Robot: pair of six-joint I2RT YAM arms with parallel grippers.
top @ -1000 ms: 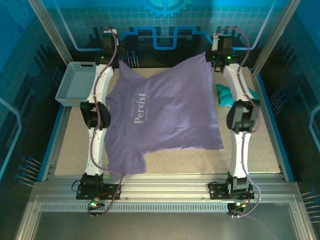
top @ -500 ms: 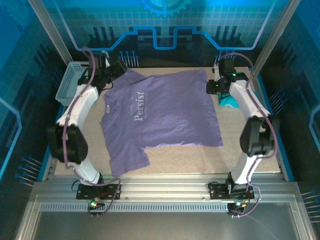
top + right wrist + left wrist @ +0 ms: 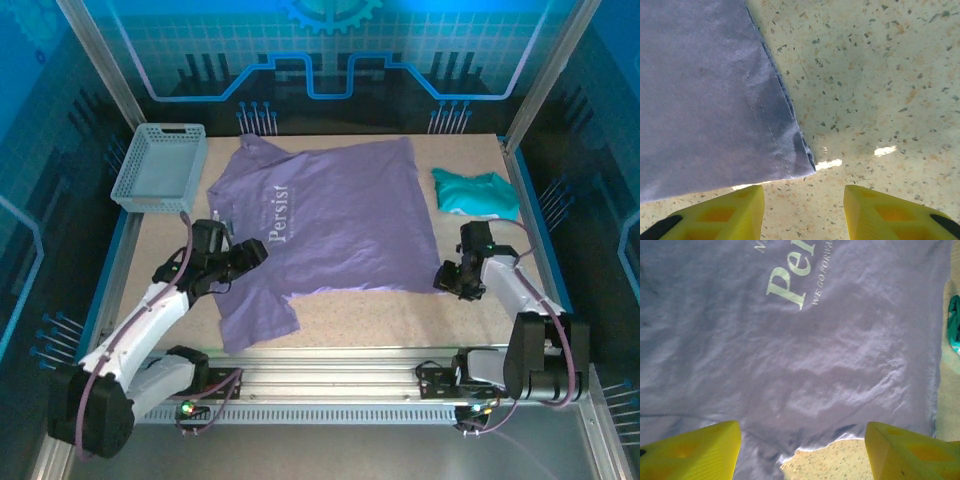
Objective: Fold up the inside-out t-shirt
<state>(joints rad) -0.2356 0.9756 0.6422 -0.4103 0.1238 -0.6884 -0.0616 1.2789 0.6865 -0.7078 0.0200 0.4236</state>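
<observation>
Your left gripper [image 3: 246,257] is hanging with its yellow fingers [image 3: 690,450] spread wide and nothing between them, over the near-left part of the inside-out t-shirt [image 3: 340,220], where the near sleeve is meeting the body. Your right gripper [image 3: 451,280] is also standing open and empty. Its wrist camera is showing the shirt's stitched hem corner [image 3: 802,167] lying just ahead of the gap between the fingers, not inside it. Neither claw is touching the cloth. The lavender-purple shirt is lying spread almost flat across the middle of the table, turned sideways, with its neck toward the left, its hem toward the right, one sleeve pointing to the far edge and the other to the near edge. A pale print reading "Persist" [image 3: 281,212] is running up its chest, and the thin fabric [image 3: 815,365] is showing soft, shallow wrinkles. Right of the shirt, well apart from your right claw, a crumpled teal garment [image 3: 477,193] is sitting. A grey plastic basket [image 3: 160,168] is resting at the far-left corner, just beside the far sleeve. The speckled beige tabletop [image 3: 400,315] is showing bare along the near side, an aluminium rail [image 3: 330,375] is carrying both arm bases, and blue patterned panels [image 3: 330,60] are enclosing the cell.
</observation>
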